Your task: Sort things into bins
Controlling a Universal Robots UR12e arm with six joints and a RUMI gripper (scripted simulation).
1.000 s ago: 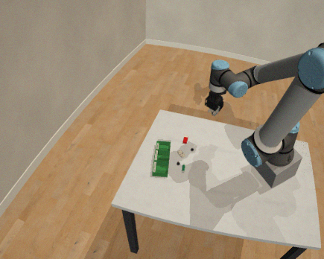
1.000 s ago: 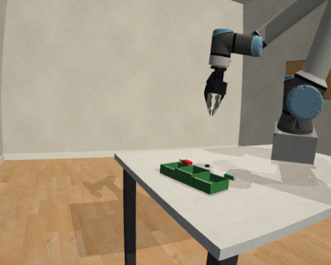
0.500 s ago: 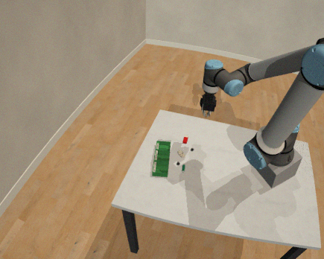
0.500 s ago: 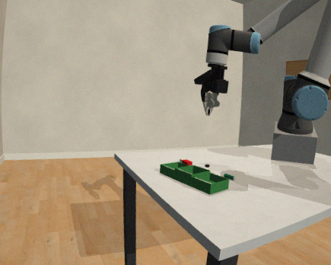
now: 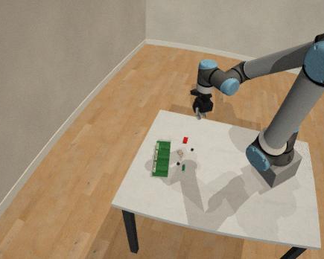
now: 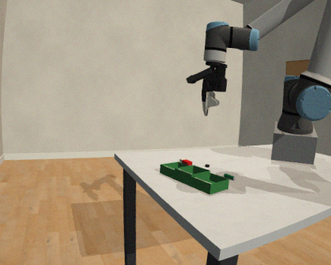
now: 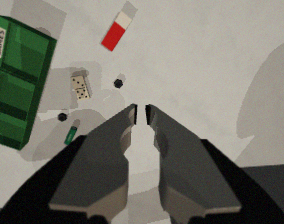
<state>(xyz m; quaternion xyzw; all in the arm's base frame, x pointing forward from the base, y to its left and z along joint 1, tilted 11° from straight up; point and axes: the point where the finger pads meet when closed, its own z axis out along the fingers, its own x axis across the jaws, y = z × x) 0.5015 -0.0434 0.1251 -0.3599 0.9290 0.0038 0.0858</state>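
The grey two-jaw gripper [image 7: 141,111] hangs high above the white bench [image 5: 227,208], pointing downward over the far part of the bench top. Its jaws stand together with only a thin slit between the tips, and nothing is held between them.

On the bench, the long green compartmented bin tray [image 5: 162,158] lies flat and upright, its label strip along one long side. In the wrist view one label reads "GAMES"; the other labels are too small to read.

The task items all lie on the bench surface, outside the tray:
- A red and white rectangular block [image 7: 118,32] lies well apart from the tray, on its far side.
- A cream domino tile with black pips [image 7: 80,86] lies near the tray's long side, not touching it.
- A small black round piece [image 7: 119,82] sits just beside the domino, on the side away from the tray.
- A second small black round piece [image 7: 62,116] sits near the tray.
- A small green cylinder with a pale end [image 7: 71,133] lies just beside that second piece.

The arm's grey pedestal block [image 5: 287,175] stands on the bench, well apart from the items.
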